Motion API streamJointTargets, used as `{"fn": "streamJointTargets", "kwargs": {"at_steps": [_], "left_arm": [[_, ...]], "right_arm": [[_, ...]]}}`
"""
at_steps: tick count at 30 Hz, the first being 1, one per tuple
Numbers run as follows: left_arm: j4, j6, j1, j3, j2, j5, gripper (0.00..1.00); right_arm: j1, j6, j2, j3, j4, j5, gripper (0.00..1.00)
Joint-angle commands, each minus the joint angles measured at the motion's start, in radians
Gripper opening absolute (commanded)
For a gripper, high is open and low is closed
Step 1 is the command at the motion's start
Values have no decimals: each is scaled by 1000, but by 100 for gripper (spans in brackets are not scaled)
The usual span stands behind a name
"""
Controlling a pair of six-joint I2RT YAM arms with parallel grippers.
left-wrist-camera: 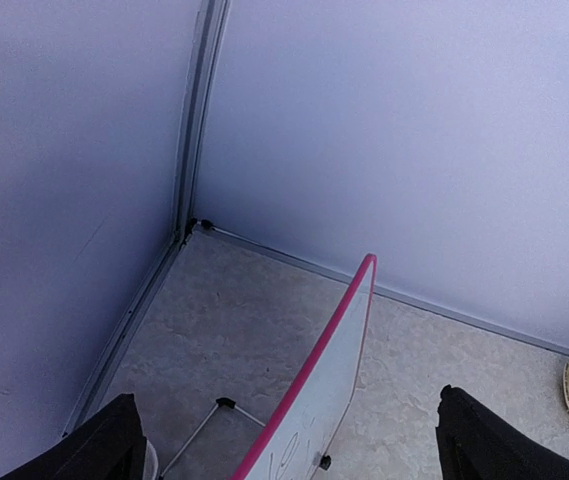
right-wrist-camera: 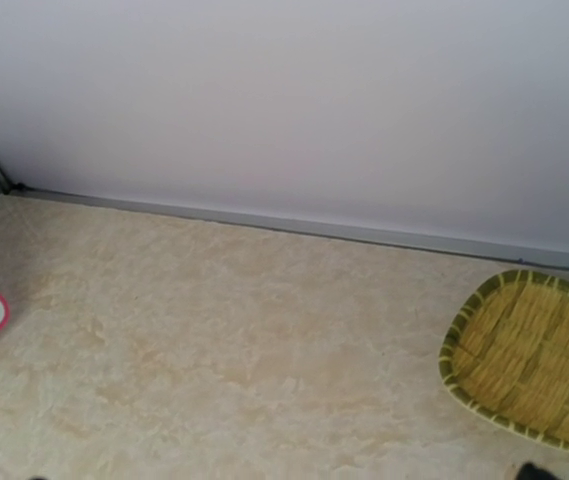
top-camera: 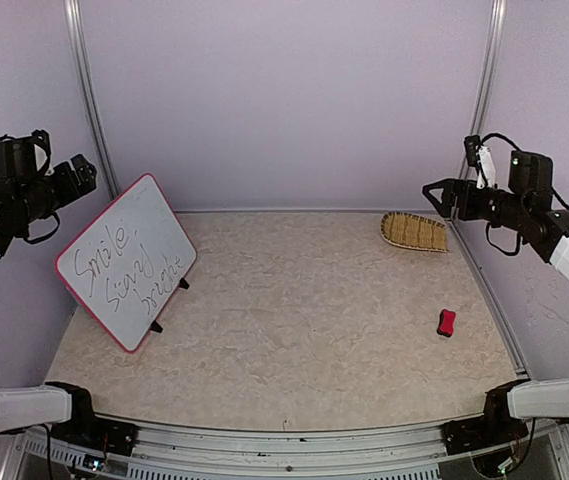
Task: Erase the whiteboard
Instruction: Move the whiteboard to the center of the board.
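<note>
**Whiteboard [top-camera: 129,262] at Middle Left, Both Grippers Spread and Off It**

Shows pale lilac walls [top-camera: 284,100] across the top and both sides of the overhead frame, with a metal post [top-camera: 89,100] running down each upper corner. Fills the lower half with a beige, marbled table [top-camera: 314,330].

Finds the whiteboard at middle left of the overhead frame, propped on two small black feet [top-camera: 184,284], tilted back and turned at a diagonal. Carries three lines of black marker scrawl inside a pink-red frame.

Puts the left gripper [top-camera: 86,172] just up and left of the board's top corner, raised above it and not touching. Sees the board nearly edge-on at bottom centre of the left wrist view, between the two dark fingers [left-wrist-camera: 109,445], which stand wide apart and hold nothing.

Sets the right gripper [top-camera: 439,195] at upper right of the overhead frame, well apart from the board, likewise spread and holding nothing. Catches only the board's pink corner at the left edge of the right wrist view.

Leaves a woven straw basket [top-camera: 414,232] at upper right of the table, below the right gripper. Ends with a small red block [top-camera: 446,322] at lower right, well apart from the board.
</note>
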State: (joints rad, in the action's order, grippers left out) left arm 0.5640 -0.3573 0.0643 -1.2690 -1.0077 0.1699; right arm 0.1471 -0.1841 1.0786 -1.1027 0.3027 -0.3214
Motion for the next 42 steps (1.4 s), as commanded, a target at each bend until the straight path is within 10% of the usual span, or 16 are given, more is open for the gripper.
{"fn": "streamJointTargets", "kwargs": {"at_steps": [1,17,42], "left_arm": [[34,-6,-40,-21,-30,-51,99],[-27,-47,-71,108,-32,-79,93],[-10,-40,-11,55,-5,-94,89]], "right_arm": [[-12,-21,3,32,-16,-26,100],[-1,-29,58,55,-46,-94,100],[380,101,414,-54,-118,-3,100]]}}
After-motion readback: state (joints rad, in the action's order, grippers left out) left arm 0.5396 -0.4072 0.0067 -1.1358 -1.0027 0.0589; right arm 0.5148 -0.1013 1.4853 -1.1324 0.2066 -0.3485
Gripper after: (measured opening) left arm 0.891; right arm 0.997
